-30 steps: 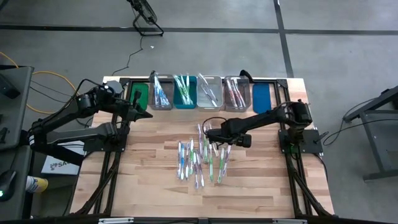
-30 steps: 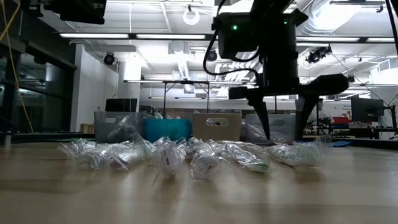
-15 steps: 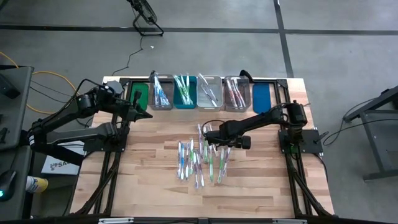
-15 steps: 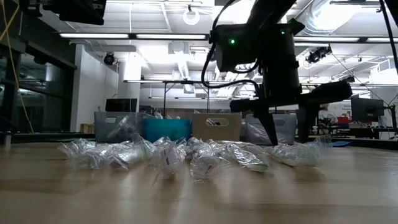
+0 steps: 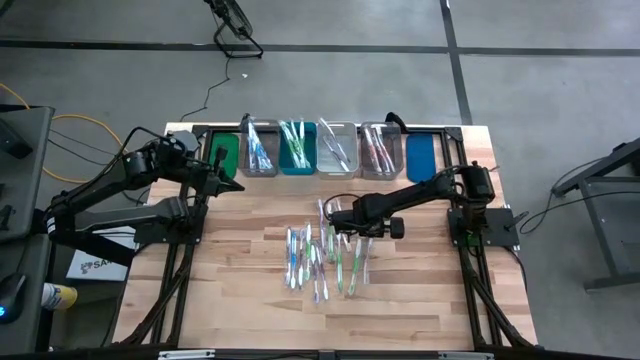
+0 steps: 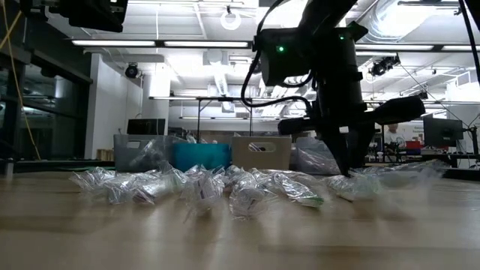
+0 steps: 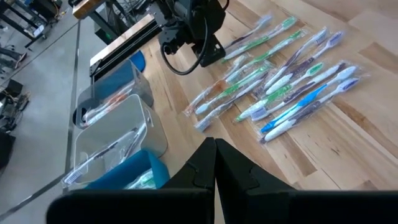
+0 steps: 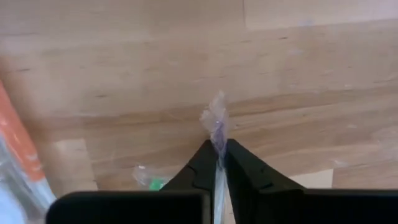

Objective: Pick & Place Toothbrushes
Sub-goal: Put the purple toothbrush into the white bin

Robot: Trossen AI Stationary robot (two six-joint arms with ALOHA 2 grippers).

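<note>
Several toothbrushes (image 5: 322,258) in clear wrappers lie spread on the wooden table's middle, also seen in the left wrist view (image 7: 280,81) and the low view (image 6: 225,187). My right gripper (image 5: 345,220) points down at the pile's far right part and is shut on one wrapped toothbrush (image 6: 364,184). My left gripper (image 7: 215,152) is shut and empty, held up over the table's far left (image 5: 228,180), away from the pile. My right gripper pinches the crinkled clear wrapper end (image 8: 217,124) of a toothbrush with a purple bit showing, between its two fingertips (image 8: 205,160). The fingers come from above, pointing down. In the low view the wrapper (image 6: 375,180) still lies low on the table beside the fingers.
A row of bins stands along the far edge: a clear one with blue brushes (image 5: 260,150), a teal one (image 5: 297,150) and two more clear ones (image 5: 337,148) (image 5: 378,148), between a flat green piece and a flat blue one (image 5: 420,156). Bare wood lies in front of the pile.
My right gripper, open wide over the pile's right part a second ago, has shut its fingers on a wrapper there. The left arm has kept still.
</note>
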